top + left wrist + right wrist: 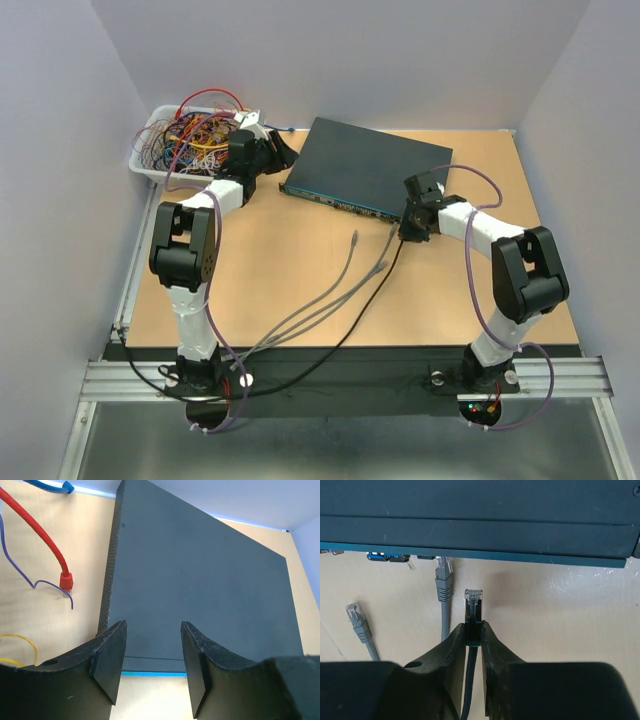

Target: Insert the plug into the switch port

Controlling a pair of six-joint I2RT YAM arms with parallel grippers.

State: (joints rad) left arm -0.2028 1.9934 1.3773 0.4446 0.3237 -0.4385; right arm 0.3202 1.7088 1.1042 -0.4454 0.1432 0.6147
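Nearest the arm bases, a black cable [340, 335] runs up across the bench [300, 250] to the right tool [473, 630]. This tool is clamped on the plug [473, 602]. Its two fingers [456, 645] pinch the dark rear part, and the clear tip sticks out ahead of them, pointing straight at the switch [480, 520]. The plug is in line with the tool and just beyond its fingertips. A strip of bare bench lies between the plug's tip and the teal front edge of the switch, so the two are apart.

Just left of the held plug lies a grey plug [443, 577]. Its tip reaches the switch's front edge, but whether it sits in a port cannot be told. A second grey plug [357, 620] lies farther left, well short of the switch.

In the overhead view the right tool [412, 225] stands at the right part of the switch's [365, 165] front edge.

Farther back, the left tool [152, 650] has its fingers [109, 662] apart with nothing between them. It hangs high beside the near left corner of the switch [200, 580], clear of the box. To its left a red cable [45, 540] ends on the bench beside the switch's side wall.

Farthest left stands a white tray [148, 165] full of tangled wires.
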